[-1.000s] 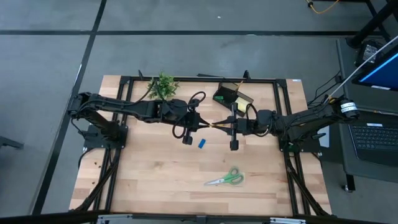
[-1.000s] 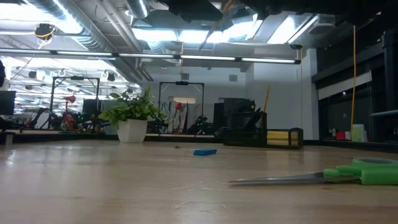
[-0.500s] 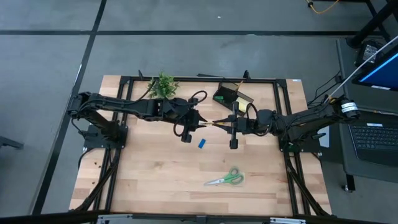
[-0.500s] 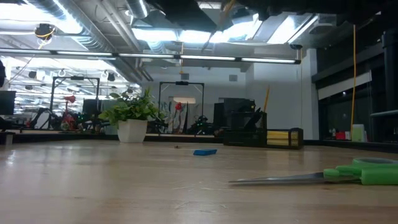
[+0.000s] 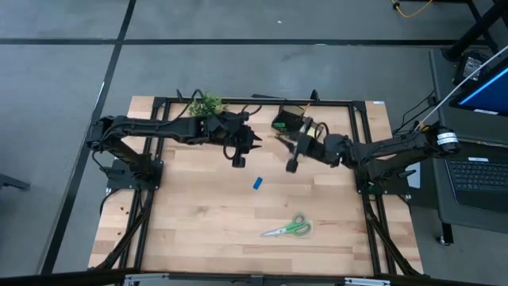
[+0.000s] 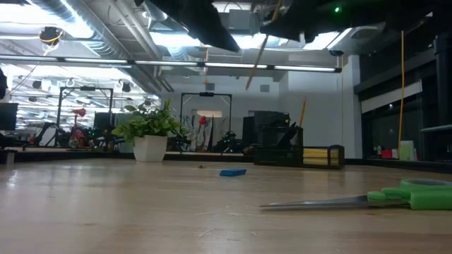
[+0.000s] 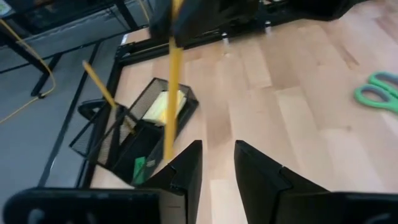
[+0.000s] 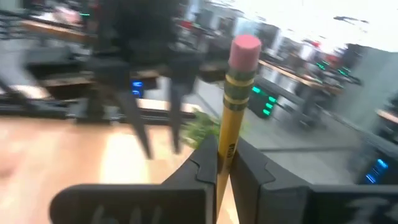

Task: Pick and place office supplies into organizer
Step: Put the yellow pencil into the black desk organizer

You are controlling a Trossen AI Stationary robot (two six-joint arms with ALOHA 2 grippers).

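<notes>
From the top-down camera we've got both arms stretched over the back half of the tabletop (image 5: 198, 214). The left claw (image 5: 252, 141) sits just right of the potted plant (image 5: 208, 103), and the right claw (image 5: 292, 143) is angled up toward the organizer (image 5: 295, 121) at the back edge, with a pencil (image 5: 280, 137) poking out of it. A second ago the two claws were nose to nose over the middle with the pencil between them; now they've pulled apart, the left one back toward the plant, the right one swung toward the organizer. The blue eraser (image 5: 257, 183) and the scissors (image 5: 289, 228) haven't budged.

Low camera: the pencil (image 6: 258, 55) now hangs tilted in the air under the dark arms, where before only its tip peeked in at the top. Eraser (image 6: 232, 172), scissors (image 6: 381, 199), plant (image 6: 149, 130) and organizer (image 6: 296, 152) sit where they were.

Left wrist camera: the left claw (image 7: 217, 163) has its fingers apart, holding nothing. Beyond it the pencil (image 7: 171, 81) hangs over the organizer (image 7: 134, 134), which has the yellow sticky pad (image 7: 166, 104) in its tray and another pencil (image 7: 102, 87) standing upright.

Right wrist camera: the right claw (image 8: 225, 163) is clamped on the pencil (image 8: 235, 93), pink eraser end up.
</notes>
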